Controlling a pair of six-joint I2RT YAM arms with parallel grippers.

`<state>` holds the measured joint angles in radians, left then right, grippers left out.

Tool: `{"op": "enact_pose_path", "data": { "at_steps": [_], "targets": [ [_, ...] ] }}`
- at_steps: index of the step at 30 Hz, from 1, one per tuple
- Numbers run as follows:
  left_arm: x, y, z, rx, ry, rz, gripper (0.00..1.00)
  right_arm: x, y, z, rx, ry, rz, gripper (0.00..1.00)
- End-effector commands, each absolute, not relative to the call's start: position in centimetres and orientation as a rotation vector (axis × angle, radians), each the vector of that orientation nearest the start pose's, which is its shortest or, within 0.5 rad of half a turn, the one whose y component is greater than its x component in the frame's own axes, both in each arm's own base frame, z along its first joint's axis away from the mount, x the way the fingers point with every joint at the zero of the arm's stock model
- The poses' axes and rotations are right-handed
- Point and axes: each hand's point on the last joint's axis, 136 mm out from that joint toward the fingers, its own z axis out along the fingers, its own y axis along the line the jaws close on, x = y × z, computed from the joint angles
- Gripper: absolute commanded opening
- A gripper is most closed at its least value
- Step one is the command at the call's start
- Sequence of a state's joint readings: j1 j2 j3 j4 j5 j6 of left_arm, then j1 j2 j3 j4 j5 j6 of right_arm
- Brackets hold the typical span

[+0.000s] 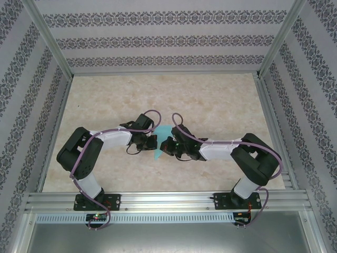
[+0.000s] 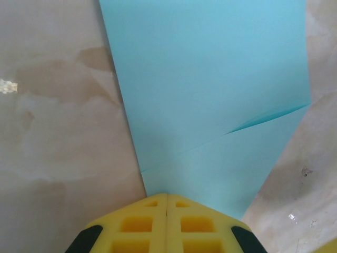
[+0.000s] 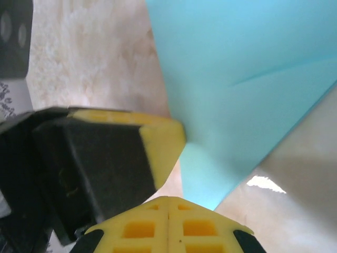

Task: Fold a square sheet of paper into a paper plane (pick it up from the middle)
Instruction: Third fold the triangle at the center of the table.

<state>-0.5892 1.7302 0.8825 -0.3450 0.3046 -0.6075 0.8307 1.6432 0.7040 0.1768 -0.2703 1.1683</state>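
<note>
At table centre, 12 o'clock from the arm bases, you have one item: light-blue paper [image 1: 161, 135], between the two grippers.
Left gripper [image 1: 150, 141]: reaches in from 9 o'clock. Its yellow fingers [image 2: 142, 224] are pressed together, clamped on the paper's narrow end.
Right gripper [image 1: 168, 146]: reaches in from 3 o'clock. Its fingers are together, empty, just above the paper's lower corner just beside the left gripper's tip.
Paper condition: already folded, with one slanting crease [image 2: 266, 120] running in from its 3 o'clock edge in your left wrist view.
Table [image 1: 221, 100]: pale marbled surface beneath.
</note>
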Motion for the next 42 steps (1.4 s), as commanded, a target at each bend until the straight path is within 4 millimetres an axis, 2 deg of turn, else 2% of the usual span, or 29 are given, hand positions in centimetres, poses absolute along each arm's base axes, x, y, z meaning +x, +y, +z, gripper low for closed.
{"op": "enact_pose_path", "data": {
  "at_steps": [1,6,11,14,16,18,21,25,30,33,38,42],
  "targets": [
    [23.4,-19.5,-4.2,-0.026,3.115,-0.388,0.0,24.5,33.1,4.4,0.266,2.673,1.125,0.0],
    [23.7,-19.9,-3.6,-0.016,3.102,-0.417,0.0,24.8,33.5,3.0,0.276,2.711,1.107,0.0],
    [24.6,-21.0,-2.2,0.016,3.062,-0.487,0.0,24.4,32.9,0.9,0.338,2.765,1.062,0.0],
    [25.6,-22.4,-0.2,0.047,2.994,-0.595,0.0,24.2,32.6,0.2,0.367,2.785,1.052,0.0],
    [25.8,-23.2,1.5,0.065,2.942,-0.675,0.05,24.2,32.6,0.1,0.379,2.783,1.056,0.0],
    [25.7,-23.5,3.0,0.065,2.899,-0.735,0.1,24.2,32.6,0.2,0.388,2.781,1.055,0.0],
    [24.8,-23.5,4.1,0.041,2.86,-0.804,0.17,24.3,32.6,0.4,0.397,2.773,1.062,0.0],
    [23.0,-24.1,4.3,-0.01,2.854,-0.91,0.17,24.3,32.8,0.4,0.406,2.773,1.065,0.0],
    [21.7,-25.1,3.8,-0.014,2.853,-0.989,0.08,24.3,32.9,0.3,0.405,2.774,1.076,0.0],
    [21.6,-26.0,3.6,-0.005,2.847,-1.063,0.0,24.2,33.1,0.3,0.398,2.777,1.089,0.0],
    [22.0,-26.2,3.7,-0.004,2.836,-1.064,0.0,24.2,33.3,0.2,0.392,2.778,1.099,0.0],
    [22.2,-25.6,3.3,-0.008,2.851,-0.994,0.0,24.1,33.3,0.0,0.392,2.784,1.098,0.0]
  ]
}}
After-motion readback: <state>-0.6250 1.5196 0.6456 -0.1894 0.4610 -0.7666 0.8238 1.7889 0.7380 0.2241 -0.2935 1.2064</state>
